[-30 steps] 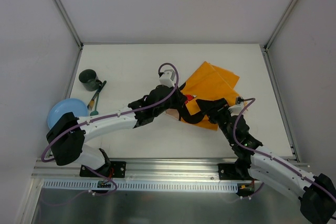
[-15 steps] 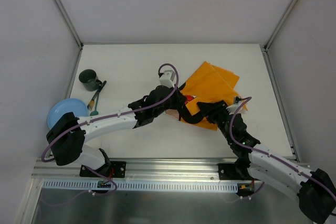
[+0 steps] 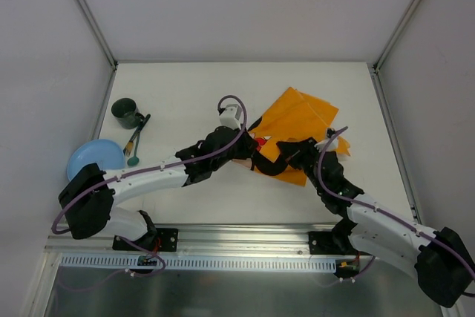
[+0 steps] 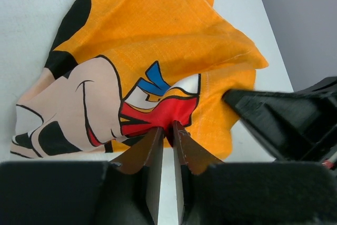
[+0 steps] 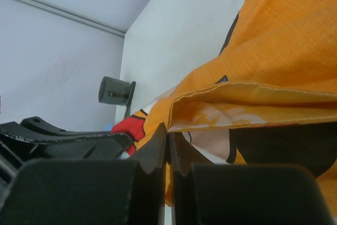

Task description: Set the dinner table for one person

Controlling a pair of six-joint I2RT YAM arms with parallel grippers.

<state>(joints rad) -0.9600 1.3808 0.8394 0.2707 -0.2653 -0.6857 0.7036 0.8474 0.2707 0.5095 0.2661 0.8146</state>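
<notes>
Where the orange placemat (image 3: 300, 120) bunches up mid-table, the left gripper (image 4: 166, 128) is opening at its red patch and the right gripper (image 5: 168, 136) is clamped on a folded hem. The dinner table (image 3: 178, 87) lies flat beneath both, its white surface showing around the cloth.

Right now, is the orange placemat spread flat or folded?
Folded, not flat. From above the orange placemat shows overlapping layers, and the left claw is letting go while the right claw pinches a raised fold.
</notes>
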